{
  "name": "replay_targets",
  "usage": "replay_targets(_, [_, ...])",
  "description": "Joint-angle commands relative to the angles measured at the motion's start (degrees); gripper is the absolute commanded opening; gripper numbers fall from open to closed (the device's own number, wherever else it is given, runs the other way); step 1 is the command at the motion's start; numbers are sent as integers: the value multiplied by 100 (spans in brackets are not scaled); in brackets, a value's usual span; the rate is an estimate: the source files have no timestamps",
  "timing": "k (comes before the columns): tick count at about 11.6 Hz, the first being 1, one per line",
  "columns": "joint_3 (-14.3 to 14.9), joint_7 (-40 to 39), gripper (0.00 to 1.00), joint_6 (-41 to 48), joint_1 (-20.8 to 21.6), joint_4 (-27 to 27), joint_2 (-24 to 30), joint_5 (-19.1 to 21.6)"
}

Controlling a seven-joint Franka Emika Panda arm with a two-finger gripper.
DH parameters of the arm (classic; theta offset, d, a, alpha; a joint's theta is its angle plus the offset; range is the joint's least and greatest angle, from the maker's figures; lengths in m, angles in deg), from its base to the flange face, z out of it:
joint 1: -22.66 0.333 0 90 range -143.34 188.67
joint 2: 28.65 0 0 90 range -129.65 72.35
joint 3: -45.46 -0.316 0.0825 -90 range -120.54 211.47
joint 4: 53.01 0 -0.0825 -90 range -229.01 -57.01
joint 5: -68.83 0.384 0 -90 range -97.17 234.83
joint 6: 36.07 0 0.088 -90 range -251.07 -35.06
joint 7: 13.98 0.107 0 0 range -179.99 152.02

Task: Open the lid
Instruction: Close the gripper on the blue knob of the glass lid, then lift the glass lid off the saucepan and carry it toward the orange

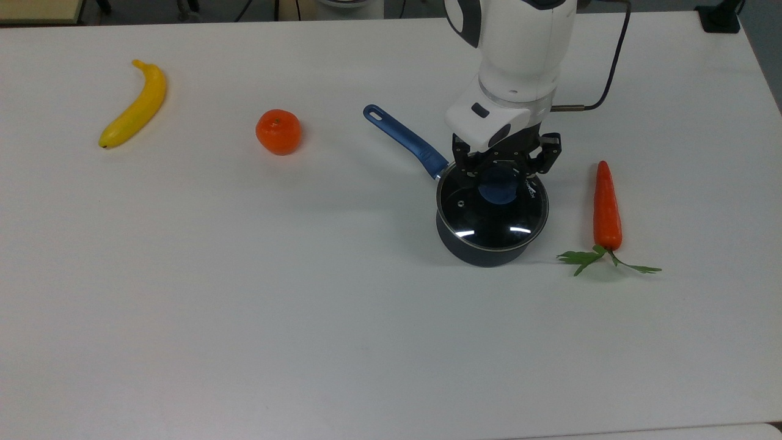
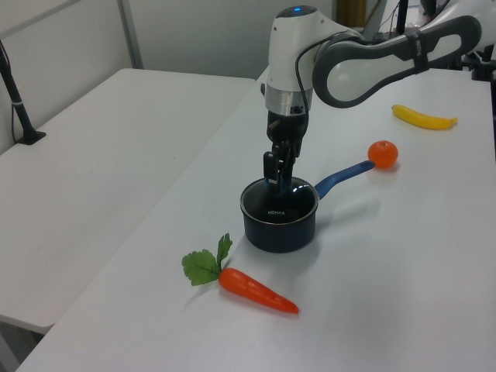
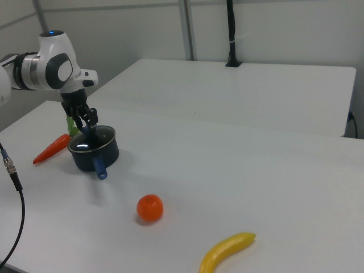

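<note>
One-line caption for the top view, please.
Panda gripper poised at the blue knob of the lid, still seated on the saucepan, with carrot, orange and banana alongside.

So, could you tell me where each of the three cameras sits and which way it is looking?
Top view: high above the table's near edge, looking down; arm's wrist and gripper over the lid.
Left view: low at the carrot end, looking along the table toward the banana; forearm, wrist and gripper show.
Right view: low at the banana end, facing back toward the saucepan; wrist and gripper show.
Left and right views share saucepan, orange and carrot, seen from opposite ends.
</note>
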Motion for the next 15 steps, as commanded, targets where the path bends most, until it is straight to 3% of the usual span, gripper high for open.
replay_targets(1, [64,180,26,-106,55,6,124,-97])
replay_targets(7, [151,145,26,191,-24,-20,467,-79])
replay_targets(10, [161,-108,26,272,-602,-256,774,-97])
replay_targets(15, [161,-1137,26,589,-1894,-529,775,-88])
